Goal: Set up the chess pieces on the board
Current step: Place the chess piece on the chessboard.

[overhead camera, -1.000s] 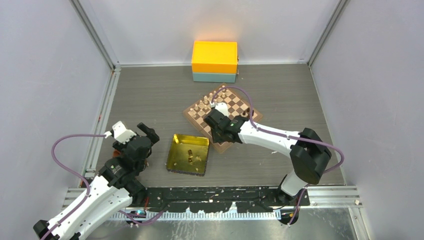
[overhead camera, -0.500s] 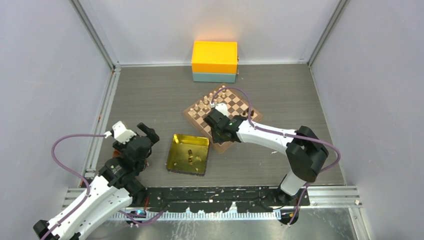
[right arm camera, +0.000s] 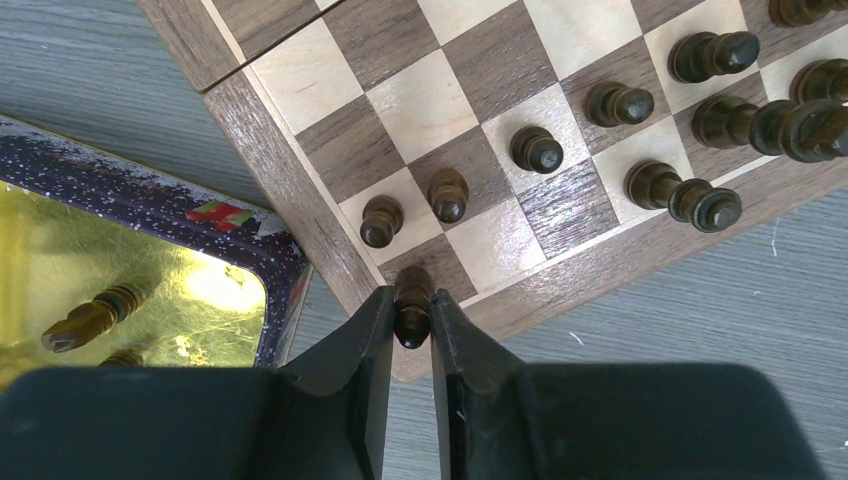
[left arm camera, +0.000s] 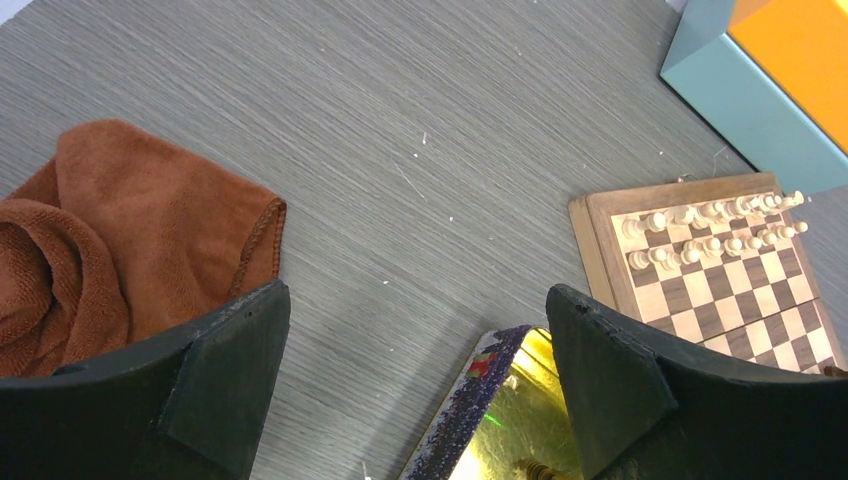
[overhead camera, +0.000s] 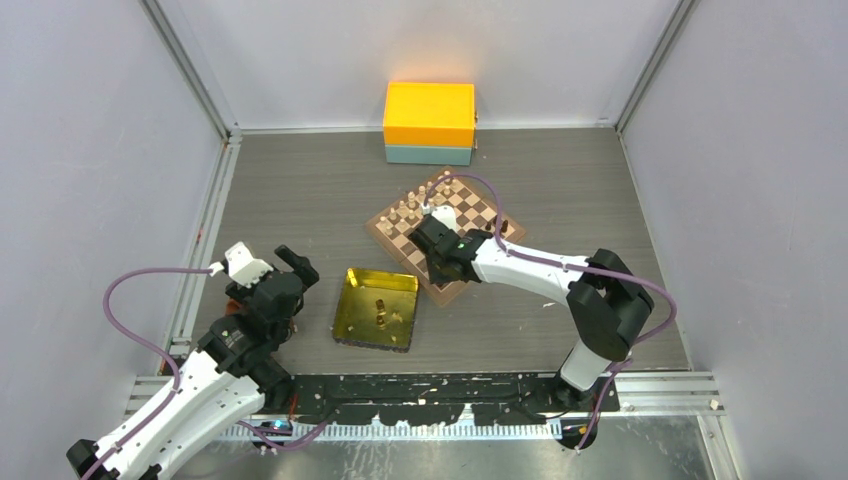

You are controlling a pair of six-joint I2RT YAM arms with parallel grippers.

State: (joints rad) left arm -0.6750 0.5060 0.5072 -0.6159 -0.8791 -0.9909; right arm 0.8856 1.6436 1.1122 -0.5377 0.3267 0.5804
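Top external: grey wood-grain table (overhead camera: 300, 190), walled in by pale panels on three sides, with an orange-and-teal box (overhead camera: 429, 120) at the far edge. Right gripper (overhead camera: 438, 255) low over the near corner of the board (overhead camera: 480, 205); cannot tell the jaw state from up here. Left gripper (overhead camera: 283, 268) well apart from it, over bare table, with the gold tray (overhead camera: 350, 312) between the two.

Left wrist: spread wide, gripping nothing. Brown cloth (left arm camera: 110, 240) just beside the left finger. Tray rim low between the fingers. Open table ahead of the jaws, then the board with pale chessmen (left arm camera: 715, 228) in two rows past the right finger.

Right wrist: clamped on a dark chess piece (right arm camera: 412, 300) at the board's corner square, close inside the border; cannot tell whether touching the wood. More dark chessmen (right arm camera: 536, 149) upright ahead and right of the fingertips, the nearest two just beyond them. Tray corner just left of the jaws, close to the board's edge.
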